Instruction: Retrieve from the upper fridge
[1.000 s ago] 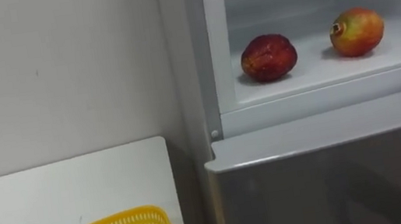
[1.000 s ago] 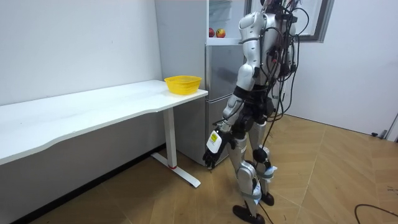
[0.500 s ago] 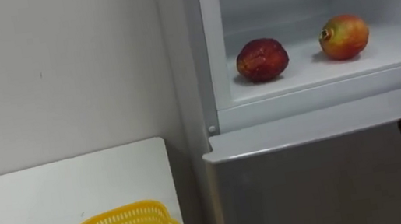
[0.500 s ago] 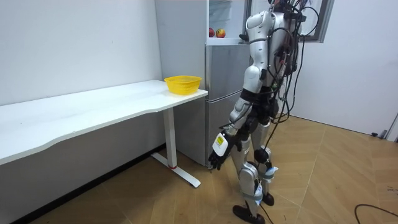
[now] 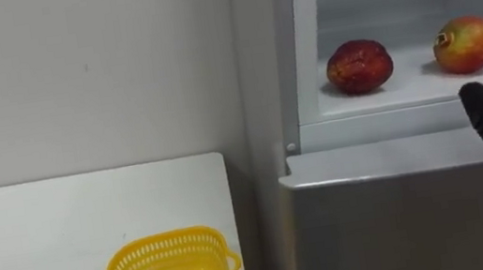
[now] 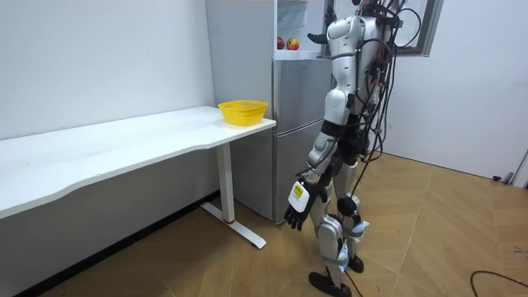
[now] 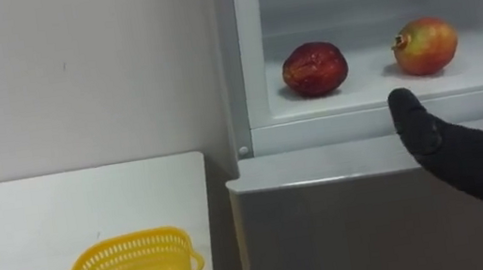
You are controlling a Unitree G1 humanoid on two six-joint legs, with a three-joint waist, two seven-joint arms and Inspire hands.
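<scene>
Count: two fruits on the open upper fridge shelf [image 5: 405,85], one dark red fruit [image 5: 360,65] at left and one red-yellow fruit [image 5: 466,44] at right, not touching. One yellow basket [image 5: 157,244] stands on one white table [image 5: 48,238]. My right hand [image 7: 458,157] is raised before the shelf's front edge, fingers straight, holding nothing. Its tip is just below the red-yellow fruit, no contact. My left hand [image 6: 295,216] hangs relaxed by my thigh.

Silver-white body, black right hand [image 7: 458,157], dark cables
</scene>
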